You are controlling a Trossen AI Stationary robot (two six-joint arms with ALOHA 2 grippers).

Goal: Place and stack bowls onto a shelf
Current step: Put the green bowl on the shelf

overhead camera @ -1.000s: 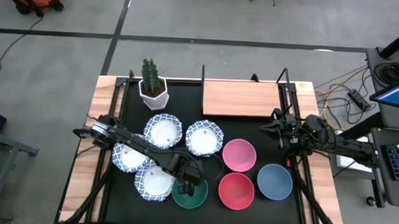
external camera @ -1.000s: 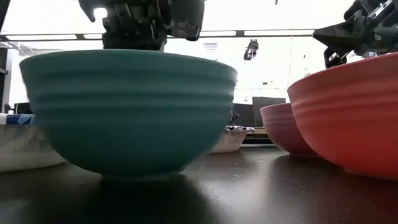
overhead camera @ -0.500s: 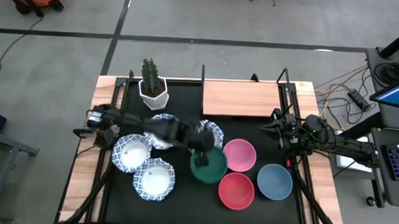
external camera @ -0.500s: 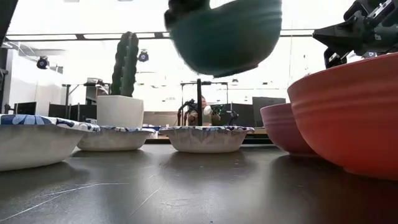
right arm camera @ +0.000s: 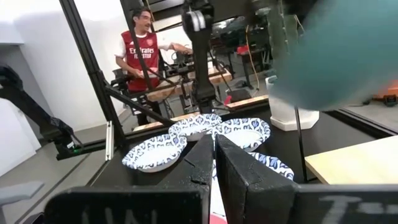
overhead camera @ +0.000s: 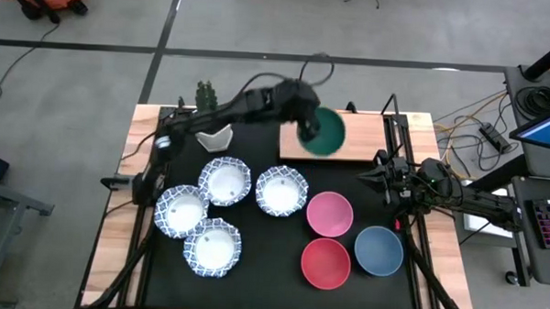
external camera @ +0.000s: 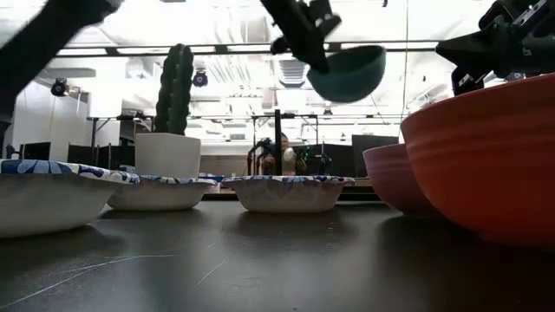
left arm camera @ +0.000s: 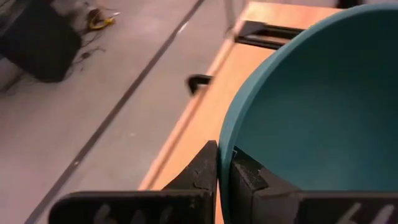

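Bowls: none rests on the light-wood shelf (overhead camera: 335, 138) yet; left gripper (overhead camera: 305, 123) pinches the plain green bowl (overhead camera: 325, 131) above it, seven remain on the table; right gripper (overhead camera: 373, 176) waits pressed shut at right

The green bowl (overhead camera: 325, 131) has left the table: a second ago it sat at about six o'clock among the other bowls, half a second ago it was aloft near the centre, and it now hangs tilted over the left part of the shelf (overhead camera: 367, 139) at twelve o'clock. The left gripper (left arm camera: 224, 165) (fingers pinching the bowl's rim) has swung with it, the arm now stretching across the table's far edge.
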